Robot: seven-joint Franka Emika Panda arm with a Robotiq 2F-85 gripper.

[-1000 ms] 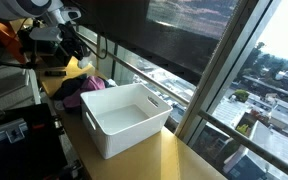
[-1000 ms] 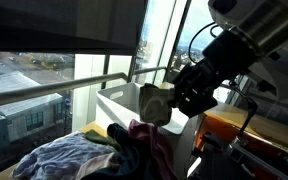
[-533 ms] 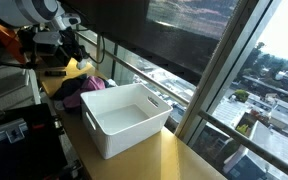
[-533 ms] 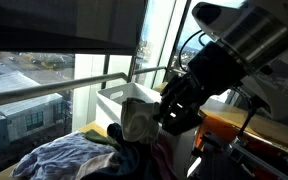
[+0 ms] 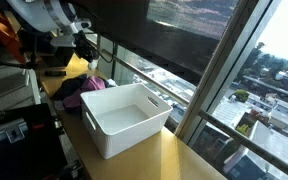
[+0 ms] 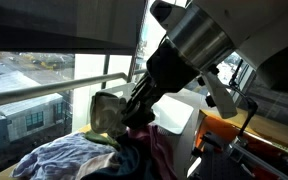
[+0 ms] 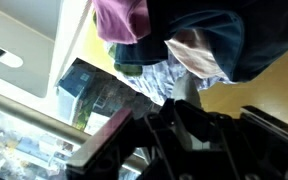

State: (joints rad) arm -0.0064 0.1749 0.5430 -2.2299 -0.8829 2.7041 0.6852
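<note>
While clamped on the pale cloth point(image 6: 106, 110), the gripper point(image 6: 127, 114) now hangs above the clothes pile point(image 6: 64, 155) at the counter point(image 5: 179, 160) end, still beside the white bin point(image 5: 129, 120).

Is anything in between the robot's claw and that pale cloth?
No, nothing is. The gripper is shut right on the pale cloth, which hangs above the pile of clothes.

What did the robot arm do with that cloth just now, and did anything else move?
The fingers, still shut on the pale cloth, carried it sideways toward the window, over the clothes pile. Nothing was let go. The white bin and the pile stayed put.
</note>
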